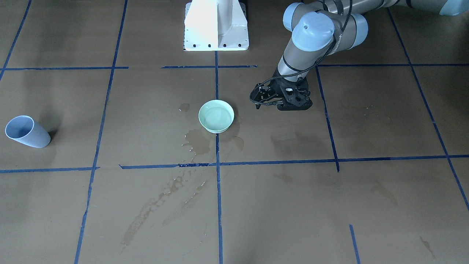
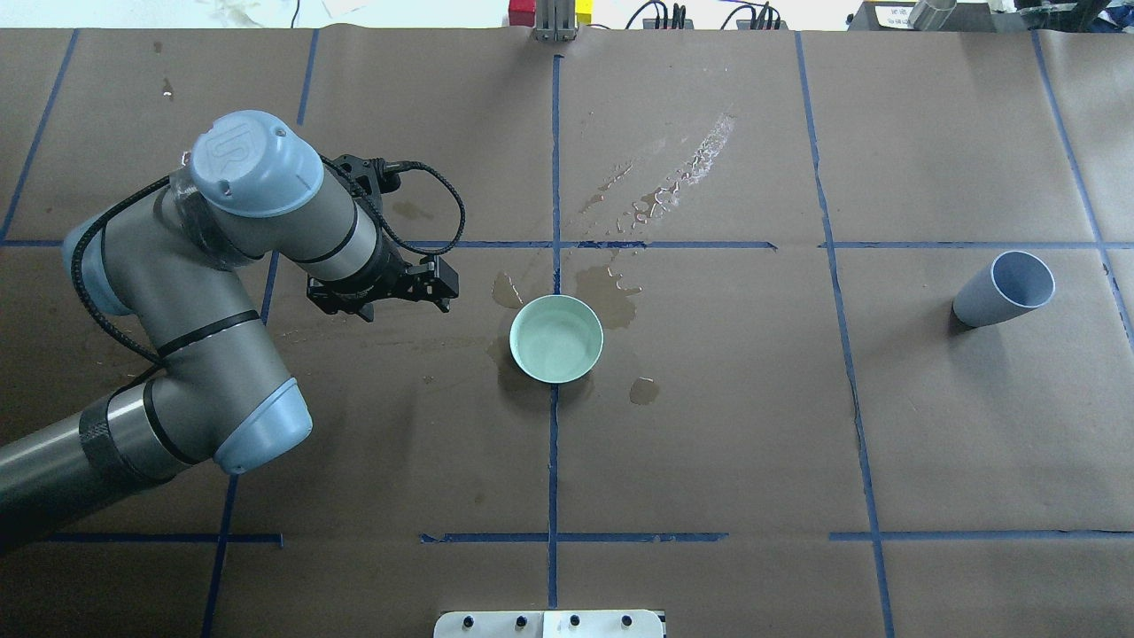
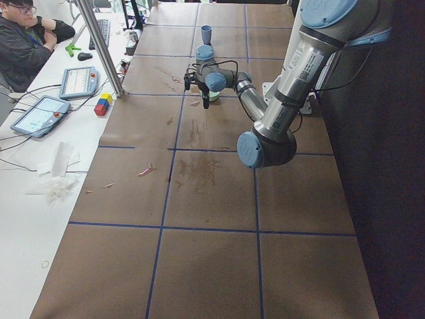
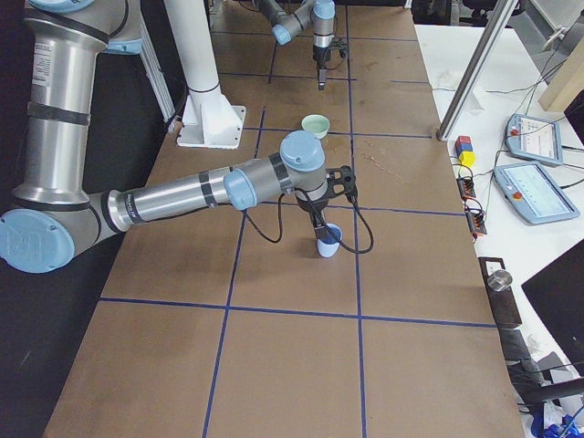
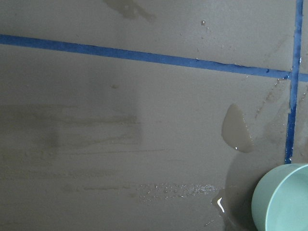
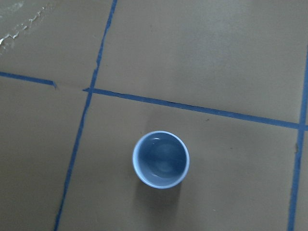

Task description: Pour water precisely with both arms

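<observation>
Both jaw gaps are wide open here. Left arm (image 2: 221,354) brings the left gripper (image 2: 381,288) just beside the bowl (image 2: 556,338), apart from it and holding nothing. Right arm (image 4: 173,196), shown only in the right side view, hangs the right gripper (image 4: 319,224) straight above the upright cup (image 6: 160,159), whose long axis is vertical. Water (image 6: 162,155) glints inside that cup, nearest the right gripper.

One camera looks down from high over one long side of the table (image 2: 709,443). Another faces it from across. Both see the bowl (image 2: 556,339) and cup (image 2: 1004,289). Two more look along the table from its ends. Two wrist cameras look straight down, close.
</observation>
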`<state>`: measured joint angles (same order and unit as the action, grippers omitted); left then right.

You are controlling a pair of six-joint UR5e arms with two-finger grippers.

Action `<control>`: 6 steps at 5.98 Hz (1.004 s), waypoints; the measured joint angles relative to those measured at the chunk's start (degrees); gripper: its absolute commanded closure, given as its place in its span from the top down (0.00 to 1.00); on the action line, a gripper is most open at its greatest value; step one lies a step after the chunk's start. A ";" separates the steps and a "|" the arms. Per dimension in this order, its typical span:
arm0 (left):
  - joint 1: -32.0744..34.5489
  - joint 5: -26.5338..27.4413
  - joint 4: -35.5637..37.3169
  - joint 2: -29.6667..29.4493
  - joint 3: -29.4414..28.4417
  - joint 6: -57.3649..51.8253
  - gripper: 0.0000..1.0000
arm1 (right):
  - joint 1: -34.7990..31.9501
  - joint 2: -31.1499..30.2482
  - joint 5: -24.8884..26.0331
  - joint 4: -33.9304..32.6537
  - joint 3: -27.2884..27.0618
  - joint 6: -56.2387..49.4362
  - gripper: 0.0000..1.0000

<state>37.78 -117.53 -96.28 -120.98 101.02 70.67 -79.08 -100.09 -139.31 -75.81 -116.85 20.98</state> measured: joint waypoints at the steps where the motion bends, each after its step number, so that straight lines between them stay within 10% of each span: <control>1: 0.01 0.04 0.01 0.03 0.03 -0.01 1.00 | 5.36 -0.84 3.88 8.18 -0.76 11.73 1.00; 6: -0.08 0.22 -0.29 0.12 -0.37 -0.01 1.00 | 42.56 -12.35 52.98 38.10 1.87 40.38 1.00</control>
<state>37.69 -117.31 -96.58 -120.86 100.65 70.67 -36.53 -112.43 -86.33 -37.70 -114.99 61.35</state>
